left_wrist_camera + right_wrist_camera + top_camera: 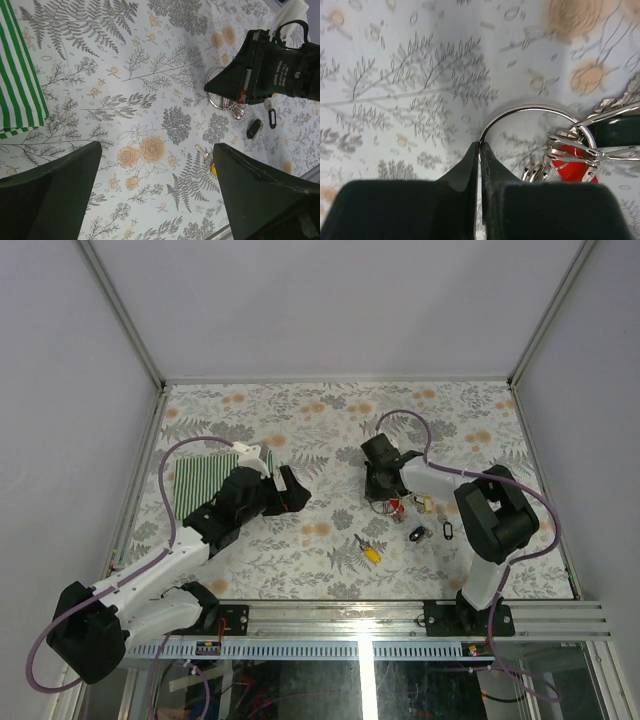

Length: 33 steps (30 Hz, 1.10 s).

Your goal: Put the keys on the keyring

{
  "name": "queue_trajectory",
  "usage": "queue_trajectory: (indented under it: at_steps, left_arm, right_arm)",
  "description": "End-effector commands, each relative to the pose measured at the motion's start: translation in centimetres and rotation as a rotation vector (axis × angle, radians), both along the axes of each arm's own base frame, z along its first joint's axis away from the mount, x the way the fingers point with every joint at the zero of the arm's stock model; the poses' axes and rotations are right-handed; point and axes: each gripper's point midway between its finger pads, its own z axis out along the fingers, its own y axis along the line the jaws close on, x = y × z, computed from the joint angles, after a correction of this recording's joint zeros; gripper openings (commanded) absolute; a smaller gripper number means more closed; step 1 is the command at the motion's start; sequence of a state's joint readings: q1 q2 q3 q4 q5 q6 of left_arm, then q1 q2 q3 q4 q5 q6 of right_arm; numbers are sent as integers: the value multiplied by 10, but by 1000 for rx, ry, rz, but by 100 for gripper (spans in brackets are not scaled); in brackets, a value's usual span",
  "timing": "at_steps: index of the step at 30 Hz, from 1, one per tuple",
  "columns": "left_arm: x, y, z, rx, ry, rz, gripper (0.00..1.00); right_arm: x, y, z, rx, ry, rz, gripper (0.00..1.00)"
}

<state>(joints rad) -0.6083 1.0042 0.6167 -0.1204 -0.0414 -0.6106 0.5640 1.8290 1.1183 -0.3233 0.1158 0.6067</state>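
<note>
My right gripper [479, 147] is shut on the thin silver keyring [530, 107], pinching its wire at the left of the loop, low over the floral table. A red-headed key [567, 165] and several silver keys [615, 107] hang bunched on the ring's right side. In the top view the right gripper [378, 502] is mid-table. A yellow-headed key [368, 551] and a black-headed key [416, 534] lie loose in front of it. My left gripper [290, 490] is open and empty above the table, its jaws wide apart [156, 150], with the yellow key [205, 159] by the right finger.
A green striped cloth [205, 478] lies at the left, under the left arm. A small black oval loop [446, 530] lies beside the black key. The table's metal rail [400, 610] runs along the near edge.
</note>
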Motion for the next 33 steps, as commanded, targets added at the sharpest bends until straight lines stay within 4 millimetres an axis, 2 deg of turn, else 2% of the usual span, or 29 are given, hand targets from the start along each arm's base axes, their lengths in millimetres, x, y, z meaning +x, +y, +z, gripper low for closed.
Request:
queue_trajectory:
  at_steps: [1, 6, 15, 18, 23, 33]
  left_arm:
    - [5, -19, 12, -83, -59, -57, 95]
    - [8, -38, 13, -142, -79, -125, 90]
    - [11, -79, 10, -218, -115, -227, 77]
    - [7, -96, 11, -247, -151, -295, 71]
    - [6, -118, 3, -235, -195, -360, 71]
    - [22, -141, -27, -121, -191, -388, 67]
  right_arm:
    - [-14, 28, 33, 185, -34, 21, 0]
    - [-17, 37, 62, 295, -95, 12, 0]
    - [-20, 41, 91, 419, -156, -50, 0]
    - [-21, 41, 95, 444, -163, -66, 0]
    - [-22, 44, 97, 474, -153, -79, 0]
    - [-23, 46, 95, 526, -131, -95, 0]
